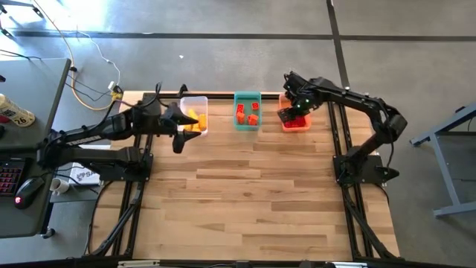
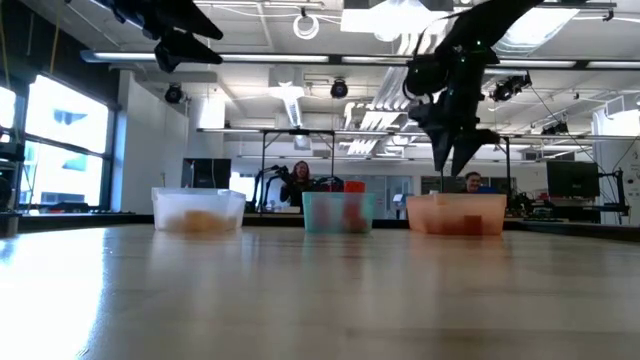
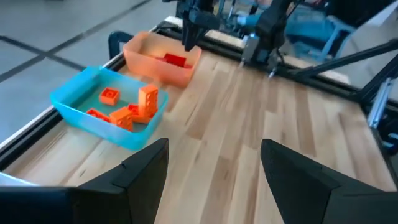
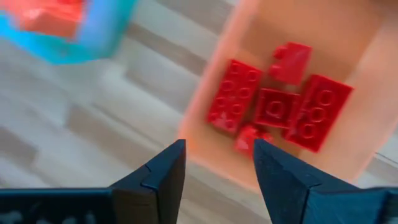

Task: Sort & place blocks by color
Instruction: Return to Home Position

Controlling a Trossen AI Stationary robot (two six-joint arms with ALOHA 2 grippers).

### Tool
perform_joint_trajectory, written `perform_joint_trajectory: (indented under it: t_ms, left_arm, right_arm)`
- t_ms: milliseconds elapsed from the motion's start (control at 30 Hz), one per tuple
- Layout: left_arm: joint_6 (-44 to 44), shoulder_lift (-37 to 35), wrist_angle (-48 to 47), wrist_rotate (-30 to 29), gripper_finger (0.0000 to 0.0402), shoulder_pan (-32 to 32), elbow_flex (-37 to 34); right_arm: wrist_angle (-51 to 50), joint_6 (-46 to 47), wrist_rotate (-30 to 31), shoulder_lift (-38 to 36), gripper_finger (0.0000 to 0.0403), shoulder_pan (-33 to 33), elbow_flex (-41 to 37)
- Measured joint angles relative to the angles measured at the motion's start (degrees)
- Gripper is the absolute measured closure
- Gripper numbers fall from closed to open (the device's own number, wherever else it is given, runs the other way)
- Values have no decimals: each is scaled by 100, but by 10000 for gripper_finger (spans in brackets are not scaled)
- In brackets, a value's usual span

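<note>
Red blocks (image 4: 273, 112) are heaped together in the orange bin (image 4: 367, 56), and the right gripper (image 4: 219, 149) hangs directly above them, jaws apart with nothing between them. That reads as a drop made, not a pick coming. Next door, the orange blocks (image 3: 127, 112) sit in the teal bin (image 3: 65, 102). The yellow blocks (image 1: 193, 121) are in the clear bin (image 1: 195, 100) at the left end of the row. One colour per bin, all three lined along the far edge of the table (image 1: 253, 201), so the sorting looks finished. I see no loose piece on the wood.

The left gripper (image 3: 214, 146) hovers just beside the clear bin, fingers spread and empty. It looks ready to pull away.

Writing? Nothing legible: no logo on the studs, no label on the bins. The printed sheet (image 1: 85, 176) off the table's left edge is too small to read.
</note>
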Motion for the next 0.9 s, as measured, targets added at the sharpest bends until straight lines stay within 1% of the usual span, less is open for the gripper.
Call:
perform_joint_trajectory:
  t_ms: [133,300,433,567,667,900]
  left_arm:
    - [-146,-431,413,3,158,-76,-453]
    - [-301,-994,601,1,158,-136,-978]
    - [-537,-1492,846,0,158,-209,-1445]
    - [-695,-1991,1293,-6,158,-288,-1906]
    - [-817,-2343,1370,-10,158,-303,-2172]
    - [-952,-3027,1368,-27,158,-302,-2800]
  right_arm:
    - [158,148,-118,-284,239,268,0]
    - [522,439,-119,-651,242,701,0]
    - [865,656,-120,-940,242,1129,0]
    - [1253,760,-108,-1164,242,1610,0]
    - [1576,914,-97,-1246,242,1974,0]
    - [2314,924,-93,-1280,242,2816,0]
